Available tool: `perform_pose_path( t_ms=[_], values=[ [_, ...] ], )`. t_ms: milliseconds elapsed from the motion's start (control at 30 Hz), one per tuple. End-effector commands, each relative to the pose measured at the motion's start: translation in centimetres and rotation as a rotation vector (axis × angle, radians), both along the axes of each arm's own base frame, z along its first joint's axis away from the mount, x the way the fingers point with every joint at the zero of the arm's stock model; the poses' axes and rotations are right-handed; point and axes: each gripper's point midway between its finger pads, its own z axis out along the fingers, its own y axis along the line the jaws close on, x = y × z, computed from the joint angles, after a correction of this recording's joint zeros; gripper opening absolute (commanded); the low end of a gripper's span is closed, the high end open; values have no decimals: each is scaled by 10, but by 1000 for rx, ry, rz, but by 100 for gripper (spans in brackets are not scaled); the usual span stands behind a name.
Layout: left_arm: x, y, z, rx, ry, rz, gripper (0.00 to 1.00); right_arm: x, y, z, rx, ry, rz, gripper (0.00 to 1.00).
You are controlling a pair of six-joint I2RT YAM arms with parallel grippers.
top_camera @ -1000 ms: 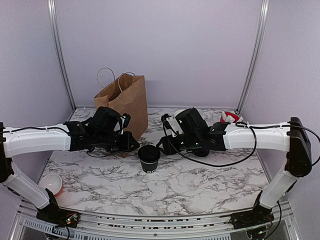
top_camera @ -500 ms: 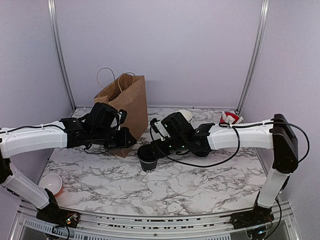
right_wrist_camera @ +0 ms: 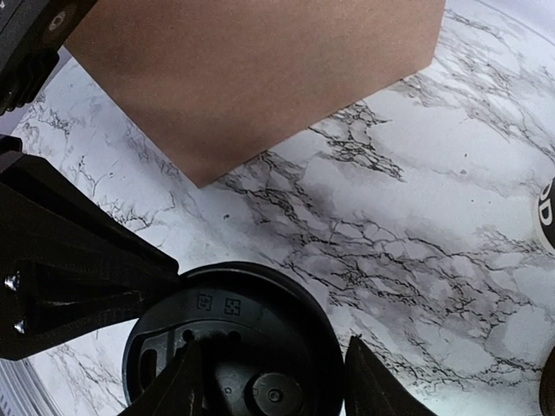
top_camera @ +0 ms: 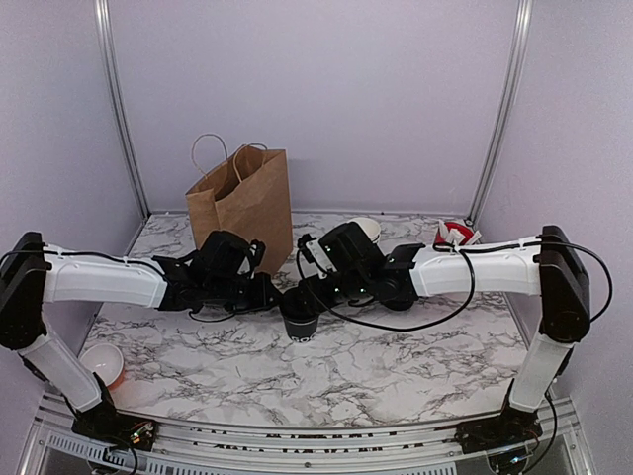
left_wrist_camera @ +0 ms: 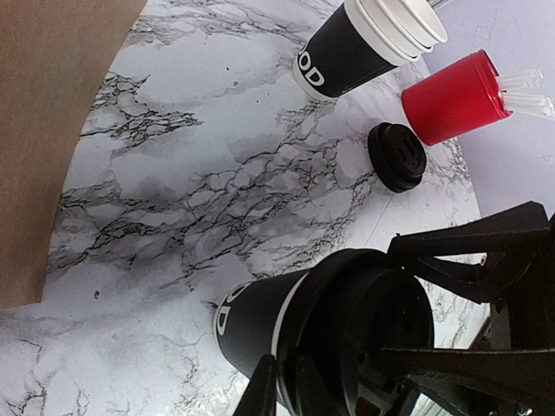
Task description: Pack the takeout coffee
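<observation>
The takeout coffee (top_camera: 299, 324) stands upright mid-table, a black cup with white print (left_wrist_camera: 260, 316) under a black lid (right_wrist_camera: 234, 321). My left gripper (top_camera: 275, 295) comes in from the left, its fingers nearly together and shut at the lid's near rim (left_wrist_camera: 282, 390), holding nothing. My right gripper (top_camera: 305, 295) hangs open over the lid (right_wrist_camera: 277, 386). One of its fingers lies over the lid top (right_wrist_camera: 186, 381) and the other stands just outside the rim (right_wrist_camera: 373, 381). Both grippers crowd the cup's top in the top view.
An open brown paper bag (top_camera: 242, 203) stands just behind the left gripper. At the back right are a stack of lidless cups (left_wrist_camera: 364, 43), a red cup of sachets (left_wrist_camera: 451, 95) and a loose black lid (left_wrist_camera: 397, 156). A small white-lined cup (top_camera: 101, 361) sits near left.
The right gripper swung left onto the cup's lid and held there. The left gripper then moved right and down to the lid's rim. The cup stays upright in about the same place.
</observation>
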Motion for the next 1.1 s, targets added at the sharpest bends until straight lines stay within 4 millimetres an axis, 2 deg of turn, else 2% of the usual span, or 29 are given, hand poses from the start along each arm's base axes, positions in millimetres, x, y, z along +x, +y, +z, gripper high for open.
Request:
perform_pose_path(
  t_ms=[0,233,333,400,433,500,667,733,767,800,933,1067],
  values=[
    [-21,25,-23,143,67,-2,10,-5,-4,-15,-59,27,8,53],
    [-10,17,57,62,-54,-10,12,-3,-4,-15,-60,23,3,53],
    [-11,10,81,25,-87,-24,12,-4,-5,-16,-62,26,2,53],
    [-11,6,89,18,-103,-28,12,-4,-6,-15,-62,26,1,53],
    [-11,6,87,26,-106,-24,12,-4,-6,-15,-62,25,0,53],
    [-11,7,67,58,-72,-20,13,-4,-6,-14,-60,24,-1,53],
    [-33,-5,-20,104,97,-77,11,-5,-6,-18,-65,31,1,52],
    [-42,-7,-43,132,138,-93,11,-5,-6,-20,-66,36,1,53],
    [-44,-7,-46,134,146,-95,11,-5,-6,-19,-66,36,0,53],
    [-44,-7,-40,125,135,-94,11,-5,-6,-19,-65,37,0,53],
    [-31,-5,1,107,41,-68,13,-6,-7,-15,-59,33,1,53],
    [-25,-8,30,89,-13,-68,15,-5,-5,-6,-44,24,2,53]
  ],
)
